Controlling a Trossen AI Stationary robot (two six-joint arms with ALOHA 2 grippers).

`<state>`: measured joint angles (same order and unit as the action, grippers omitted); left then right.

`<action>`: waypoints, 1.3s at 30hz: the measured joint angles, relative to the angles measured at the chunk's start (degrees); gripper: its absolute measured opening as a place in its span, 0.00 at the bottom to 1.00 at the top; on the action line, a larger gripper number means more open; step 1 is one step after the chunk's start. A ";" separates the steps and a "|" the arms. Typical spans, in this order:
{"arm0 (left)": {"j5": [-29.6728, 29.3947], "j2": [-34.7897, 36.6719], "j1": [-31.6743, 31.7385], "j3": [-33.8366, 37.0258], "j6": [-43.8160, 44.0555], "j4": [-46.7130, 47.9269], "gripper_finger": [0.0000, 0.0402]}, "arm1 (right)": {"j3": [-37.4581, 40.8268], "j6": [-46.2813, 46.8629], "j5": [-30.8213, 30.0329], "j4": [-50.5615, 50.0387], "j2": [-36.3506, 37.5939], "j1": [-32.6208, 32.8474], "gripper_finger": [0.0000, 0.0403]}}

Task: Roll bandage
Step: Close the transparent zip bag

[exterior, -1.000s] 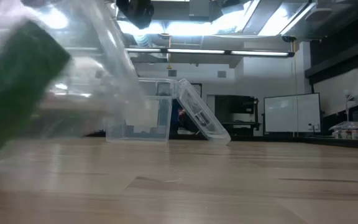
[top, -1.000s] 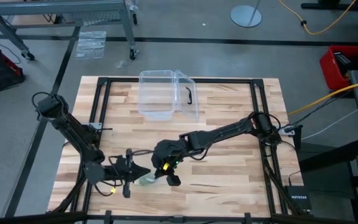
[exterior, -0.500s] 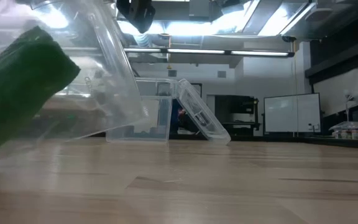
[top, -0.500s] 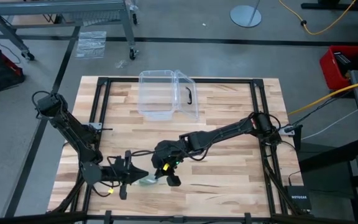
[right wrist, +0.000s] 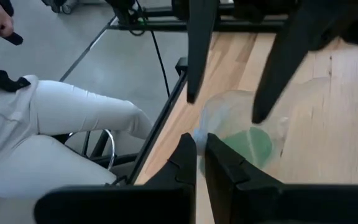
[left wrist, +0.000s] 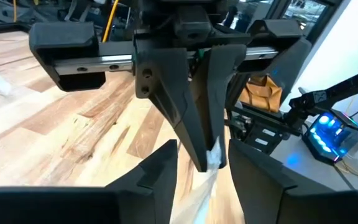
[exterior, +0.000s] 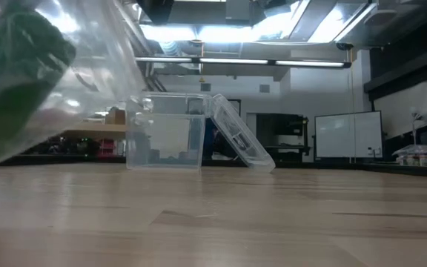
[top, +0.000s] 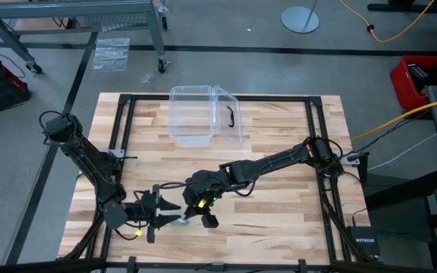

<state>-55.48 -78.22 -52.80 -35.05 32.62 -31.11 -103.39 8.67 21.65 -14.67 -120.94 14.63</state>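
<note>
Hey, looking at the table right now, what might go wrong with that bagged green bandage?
The right gripper is shut on only a thin edge of the clear wrapper, with the left gripper open beside it, so the wrapper may slip free. The bandage sits inside the wrapper, close to the table edge; if it slides out, it might drop to the floor.

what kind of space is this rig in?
Looks like a robotics lab or workshop, not a home. A wood table on a black frame stands on bare concrete floor, cables run across that floor, and the low view shows ceiling lights and a whiteboard beyond the clear box.
</note>
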 joint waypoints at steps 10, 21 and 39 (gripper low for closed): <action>1.34 -0.02 0.00 0.00 0.00 -1.05 0.33 | 0.00 -0.32 -1.07 1.36 0.04 -0.02 0.04; 2.99 -0.04 0.02 0.00 -1.12 -0.73 0.18 | 0.00 -0.42 -1.07 1.59 0.04 -0.02 0.04; -1.06 -0.11 0.24 0.02 -3.86 -0.11 0.00 | -0.05 -0.48 -1.09 1.24 0.25 -0.09 0.04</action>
<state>-56.54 -78.32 -52.56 -35.03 28.76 -31.22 -103.44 8.19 20.56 -13.43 -120.68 14.55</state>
